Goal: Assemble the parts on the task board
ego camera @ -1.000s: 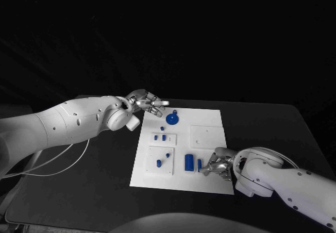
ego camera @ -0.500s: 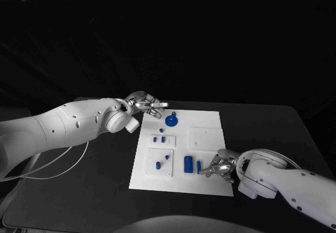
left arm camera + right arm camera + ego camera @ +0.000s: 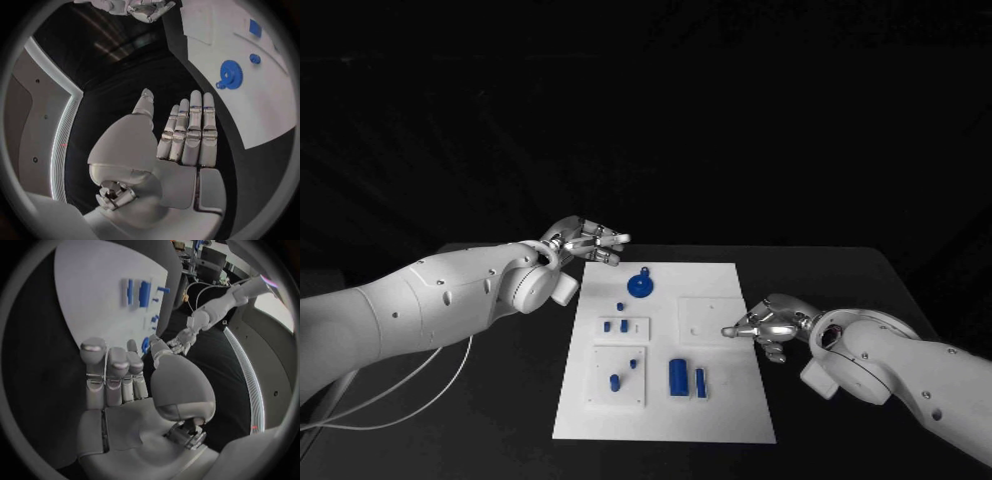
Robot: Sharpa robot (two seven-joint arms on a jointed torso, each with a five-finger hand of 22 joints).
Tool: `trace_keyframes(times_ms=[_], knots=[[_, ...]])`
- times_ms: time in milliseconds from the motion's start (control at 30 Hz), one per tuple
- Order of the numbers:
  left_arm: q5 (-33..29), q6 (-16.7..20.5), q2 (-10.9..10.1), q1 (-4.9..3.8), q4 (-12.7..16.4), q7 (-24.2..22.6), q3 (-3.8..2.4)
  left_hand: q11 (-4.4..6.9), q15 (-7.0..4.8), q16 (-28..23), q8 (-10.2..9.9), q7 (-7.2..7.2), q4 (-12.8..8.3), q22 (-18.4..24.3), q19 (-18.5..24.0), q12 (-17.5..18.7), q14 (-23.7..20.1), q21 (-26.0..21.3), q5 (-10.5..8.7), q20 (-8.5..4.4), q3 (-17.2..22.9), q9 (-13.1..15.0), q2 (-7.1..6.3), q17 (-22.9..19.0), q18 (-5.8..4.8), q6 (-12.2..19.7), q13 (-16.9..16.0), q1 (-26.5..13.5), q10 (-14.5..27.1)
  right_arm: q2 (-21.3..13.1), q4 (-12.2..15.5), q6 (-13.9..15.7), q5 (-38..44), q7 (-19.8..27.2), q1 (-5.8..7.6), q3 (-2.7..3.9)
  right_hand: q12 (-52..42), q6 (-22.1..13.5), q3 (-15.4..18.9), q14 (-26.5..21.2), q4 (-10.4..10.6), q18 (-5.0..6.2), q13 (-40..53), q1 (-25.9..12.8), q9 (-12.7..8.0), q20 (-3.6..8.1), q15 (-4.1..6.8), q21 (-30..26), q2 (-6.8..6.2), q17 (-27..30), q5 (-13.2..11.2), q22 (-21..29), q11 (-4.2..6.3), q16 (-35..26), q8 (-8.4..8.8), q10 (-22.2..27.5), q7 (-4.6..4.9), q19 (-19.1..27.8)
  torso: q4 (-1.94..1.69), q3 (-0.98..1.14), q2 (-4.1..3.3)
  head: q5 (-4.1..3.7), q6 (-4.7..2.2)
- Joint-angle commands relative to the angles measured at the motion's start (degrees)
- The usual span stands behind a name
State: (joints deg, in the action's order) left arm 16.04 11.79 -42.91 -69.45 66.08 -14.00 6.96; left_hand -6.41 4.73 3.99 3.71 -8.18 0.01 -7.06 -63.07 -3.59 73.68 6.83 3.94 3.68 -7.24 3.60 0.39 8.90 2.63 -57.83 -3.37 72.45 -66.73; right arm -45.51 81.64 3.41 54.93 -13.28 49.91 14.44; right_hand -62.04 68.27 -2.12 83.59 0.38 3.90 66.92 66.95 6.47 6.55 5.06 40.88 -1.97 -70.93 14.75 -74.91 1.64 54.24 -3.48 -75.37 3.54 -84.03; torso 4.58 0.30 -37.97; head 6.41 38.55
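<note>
Both hands are empty with fingers extended, the left hand (image 3: 589,241) off the task board (image 3: 733,420)'s far-left corner and the right hand (image 3: 764,325) at its right edge, near the white plate

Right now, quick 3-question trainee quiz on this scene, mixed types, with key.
1. True or false: the left hand holds a blue part.
2. The blue gear lies on the task board nearer which hand? A) left B) right
3. Fill in: the right hand is at the board's ____ edge, holding nothing.

Key: 1 false; 2 A; 3 right.
</note>
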Motion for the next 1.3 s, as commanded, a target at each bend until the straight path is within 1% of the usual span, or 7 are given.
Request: trace_keyframes(times_ms=[33,800,833,867,933,967,1300], knots=[[-5.1,3.8,0.2,-0.03,-0.8,-4.1,-0.1,-0.22,-0.05,-0.3,0.0,-0.01,-0.5,0.0,0.0,0.1,-0.1,0.3,0.21,0.11,-0.1,0.1,0.9,-0.2,-0.56,-0.5,-0.1,0.0,0.3,1.4,-4.9,3.2,-9.6,12.9,0.89,1.11,2.0,-0.2,0.5,-0.9,-1.9,0.63,-1.6,0.5,-0.2,-0.5,-0.25,-4.1,1.15,1.6,1.0,-3.7,-0.07,-2.9,-0.16,1.4,-0.33,-1.8,0.48,0.15,0.7,-0.46,-3.52],[-15.0,1.1,9.2,-1.89,-16.0,-9.8,-0.46,-0.66,2.68,-0.5,-0.3,1.64,-3.8,2.5,2.7,0.3,-11.7,-2.7,2.1,3.88,-1.0,-0.2,4.5,-5.3,2.26,3.3,0.1,2.9,7.0,15.5,-33.9,1.8,-32.3,28.7,5.17,8.2,58.7,-14.9,-14.6,-24.2,-11.5,8.77,-63.6,-1.2,-3.1,-21.43,-12.19,-36.6,3.93,67.5,4.4,71.0,-9.05,-50.8,0.12,17.4,3.36,33.2,1.45,1.04,4.19,1.29,-7.66],[-15.1,1.0,9.4,-1.9,-16.3,-9.8,-0.46,-0.55,2.64,-0.6,-0.3,1.77,-3.8,2.7,2.7,0.3,-11.9,-2.7,2.06,4.04,-1.0,-0.2,4.51,-5.3,2.44,3.1,0.1,2.9,7.1,15.6,-33.9,1.7,-32.4,28.8,5.2,8.28,58.7,-15.2,-14.3,-24.2,-11.4,8.87,-63.6,-1.2,-3.1,-21.52,-12.31,-36.6,3.98,67.5,4.5,71.1,-9.18,-50.7,0.14,17.4,3.45,33.4,1.37,1.06,4.19,1.3,-7.6],[-11.9,2.1,9.0,-1.83,-15.8,-7.7,-0.42,6.41,-4.73,-4.0,-3.7,8.18,0.0,7.1,20.9,3.6,-30.3,-6.8,-3.94,-3.68,7.2,-3.6,-0.39,-8.9,-2.63,57.8,3.4,-19.6,24.8,15.4,-33.8,4.2,-29.0,25.1,5.16,8.13,62.0,-68.3,2.1,-42.0,-0.4,-3.9,-66.9,-20.8,-6.5,-6.55,-5.06,-40.9,1.97,70.9,-14.8,74.9,-1.64,-54.2,3.48,34.6,-3.54,84.0,1.66,0.99,4.09,1.18,-7.85],[-12.0,2.3,8.9,-1.73,-15.4,-7.8,-0.48,6.41,-4.73,-4.0,-3.7,8.18,0.0,7.1,63.1,3.6,-32.6,-6.8,-3.94,-3.68,7.2,-3.6,-0.39,-8.9,-2.63,57.8,3.4,-22.3,66.7,15.3,-33.4,4.5,-29.2,25.2,5.2,7.94,62.0,-68.3,2.1,-83.6,-0.4,-3.9,-66.9,-23.1,-6.5,-6.55,-5.06,-40.9,1.97,70.9,-14.8,74.9,-1.64,-54.2,3.48,75.4,-3.54,84.0,1.51,0.96,4.15,1.0,-7.76],[-12.0,2.6,8.8,-1.63,-15.1,-7.9,-0.53,6.41,-4.73,-4.0,-3.7,8.18,0.0,7.1,63.1,3.6,-73.7,-6.8,-3.94,-3.68,7.2,-3.6,-0.39,-8.9,-2.63,57.8,3.4,-24.1,66.7,15.1,-33.1,4.8,-29.4,25.4,5.25,7.75,62.0,-68.3,2.1,-83.6,-0.4,-3.9,-66.9,-24.7,-6.5,-6.55,-5.06,-40.9,1.97,70.9,-14.8,74.9,-1.64,-54.2,3.48,75.4,-3.54,84.0,1.37,0.93,4.21,0.83,-7.68],[-13.1,10.7,5.9,1.33,-4.5,-10.0,-2.28,6.41,-4.73,-4.0,-3.7,8.18,0.0,7.1,63.1,3.6,-73.7,-6.8,-3.94,-3.68,7.2,-3.6,-0.39,-8.9,-2.63,57.8,3.4,-72.5,66.7,11.5,-22.5,14.0,-36.0,29.9,6.53,2.08,62.0,-68.3,2.1,-83.6,-0.4,-3.9,-66.9,-66.9,-6.5,-6.55,-5.06,-40.9,1.97,70.9,-14.8,74.9,-1.64,-54.2,3.48,75.4,-3.54,84.0,-2.68,0.09,5.97,-4.1,-5.29]])
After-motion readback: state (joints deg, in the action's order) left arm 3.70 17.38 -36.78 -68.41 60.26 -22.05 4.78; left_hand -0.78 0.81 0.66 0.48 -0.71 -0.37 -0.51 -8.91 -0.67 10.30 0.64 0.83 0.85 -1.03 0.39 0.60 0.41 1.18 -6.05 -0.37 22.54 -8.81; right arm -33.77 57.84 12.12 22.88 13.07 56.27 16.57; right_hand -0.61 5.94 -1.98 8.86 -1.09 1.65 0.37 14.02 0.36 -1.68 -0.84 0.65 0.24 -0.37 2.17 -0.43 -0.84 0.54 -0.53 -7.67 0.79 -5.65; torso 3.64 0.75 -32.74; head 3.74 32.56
